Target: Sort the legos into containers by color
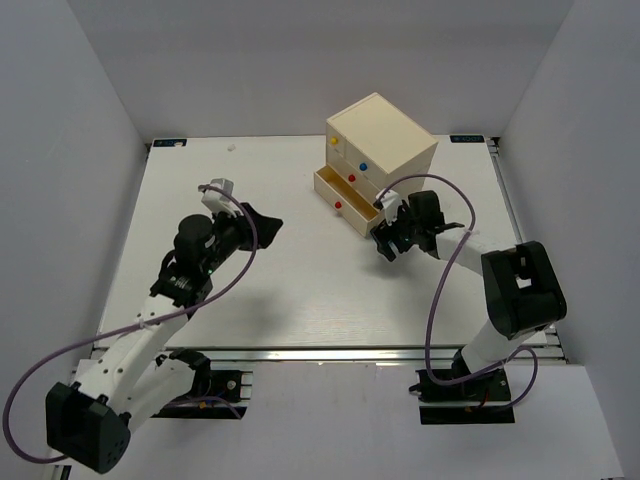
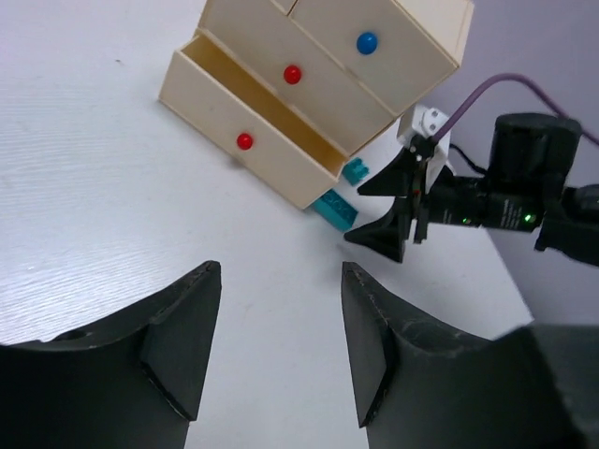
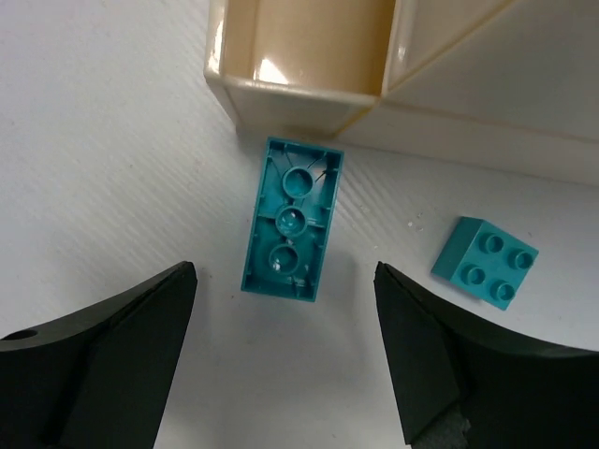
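The right end effector (image 3: 285, 313) stands open over an upturned teal lego (image 3: 290, 229), mid-frame, just below the open drawer (image 3: 299, 89). The left end effector (image 2: 281, 309) is open, empty.

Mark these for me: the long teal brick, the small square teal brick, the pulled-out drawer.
Long teal plastic brick (image 3: 288, 220): right wrist view, centre of its hollow underside.
Small square teal plastic brick (image 3: 485, 262): right wrist view, studded top.
Pulled-out cream wooden drawer (image 2: 211, 112): left wrist view, front panel beside its red knob.
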Action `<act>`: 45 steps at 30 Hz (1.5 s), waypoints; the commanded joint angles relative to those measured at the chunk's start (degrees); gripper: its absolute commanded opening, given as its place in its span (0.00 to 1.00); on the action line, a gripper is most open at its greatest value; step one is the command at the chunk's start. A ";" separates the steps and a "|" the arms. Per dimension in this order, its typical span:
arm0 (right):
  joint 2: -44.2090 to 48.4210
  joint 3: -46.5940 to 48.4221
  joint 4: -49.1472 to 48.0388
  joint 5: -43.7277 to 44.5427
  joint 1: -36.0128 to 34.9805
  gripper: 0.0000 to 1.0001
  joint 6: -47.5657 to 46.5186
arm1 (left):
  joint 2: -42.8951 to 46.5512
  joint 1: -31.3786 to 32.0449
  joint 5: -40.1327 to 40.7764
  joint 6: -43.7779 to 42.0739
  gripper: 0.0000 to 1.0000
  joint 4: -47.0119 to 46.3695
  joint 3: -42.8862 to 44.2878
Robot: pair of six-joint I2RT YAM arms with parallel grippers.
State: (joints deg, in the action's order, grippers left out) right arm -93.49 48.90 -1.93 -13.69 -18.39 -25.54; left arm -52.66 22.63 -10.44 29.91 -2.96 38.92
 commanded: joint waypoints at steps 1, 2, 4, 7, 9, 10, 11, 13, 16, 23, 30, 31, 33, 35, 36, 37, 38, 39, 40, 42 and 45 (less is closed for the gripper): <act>-2.04 4.87 -1.15 3.23 -0.33 0.82 2.51 | 4.58 0.04 4.10 -6.16 0.64 9.02 -1.74; -2.57 5.23 -0.71 3.23 -0.33 0.79 2.69 | 5.63 0.04 4.54 -6.96 0.64 9.64 -2.00; -3.54 5.41 -0.44 2.97 -0.24 0.76 2.86 | 8.09 0.04 6.47 -9.07 0.66 11.48 -2.70; -4.85 5.67 0.17 2.36 -0.33 0.70 2.86 | 10.65 0.04 8.32 -11.45 0.66 13.42 -2.97; -5.64 5.94 0.61 2.09 -0.41 0.68 3.04 | 12.31 0.04 9.46 -12.24 0.67 13.77 -2.88; -5.73 6.03 0.70 2.18 -0.33 0.67 3.13 | 12.93 0.04 9.56 -12.85 0.68 13.60 -3.06; -5.82 5.94 0.70 2.35 -0.42 0.67 3.04 | 13.55 0.04 9.64 -13.12 0.68 13.51 -3.23; -5.65 5.24 -0.34 3.06 -0.33 0.67 3.04 | 14.69 0.04 11.56 -13.39 0.68 13.33 -4.19; -5.21 3.31 -2.71 3.94 -0.42 0.66 2.78 | 15.48 0.04 12.02 -13.39 0.69 13.77 -4.46; -5.56 0.76 -5.45 3.94 -0.50 0.47 2.78 | 16.80 0.04 12.28 -13.12 0.70 13.95 -4.73; 0.84 -2.23 -1.41 0.52 -0.15 0.12 -1.69 | 17.59 1.10 12.20 -13.12 0.70 14.13 -4.90; 2.68 -2.93 0.25 -0.10 -0.33 0.07 -3.79 | 17.77 1.10 12.02 -13.21 0.70 14.04 -4.90; 8.22 -3.90 3.67 -2.20 -0.15 0.02 -6.00 | 18.12 1.10 11.58 -13.04 0.70 13.77 -4.90; 13.04 -3.64 7.28 -3.79 -0.59 0.00 -7.93 | 18.56 0.49 11.05 -12.95 0.70 13.77 -4.90; 14.29 -2.16 8.51 -4.67 -0.50 0.00 -8.03 | 18.74 0.48 10.53 -12.95 0.70 13.51 -4.99; 15.09 -1.02 10.96 -4.76 -0.85 0.00 -7.95 | 19.00 0.48 10.52 -12.77 0.70 13.42 -5.08; 15.96 0.39 12.03 -4.59 -1.29 0.00 -7.77 | 19.00 0.48 10.52 -12.86 0.70 13.33 -5.08; 16.15 3.01 12.91 -3.02 -2.16 0.00 -7.25 | 19.00 0.48 10.52 -12.86 0.70 13.42 -5.08; 15.98 4.26 13.96 -2.14 -2.70 0.00 -6.81 | 19.26 0.48 10.52 -12.69 0.70 13.42 -5.08; 14.84 6.72 15.29 0.75 -3.66 0.00 -6.45 | 19.53 0.48 10.52 -12.68 0.70 13.51 -5.08; 12.38 10.76 17.49 6.19 -8.13 0.00 -5.93 | 20.32 1.00 10.61 -12.60 0.70 13.68 -5.17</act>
State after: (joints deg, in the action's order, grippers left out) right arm -79.31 56.18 11.42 -12.53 -23.46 -31.53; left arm -33.54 23.38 0.82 17.41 10.76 34.20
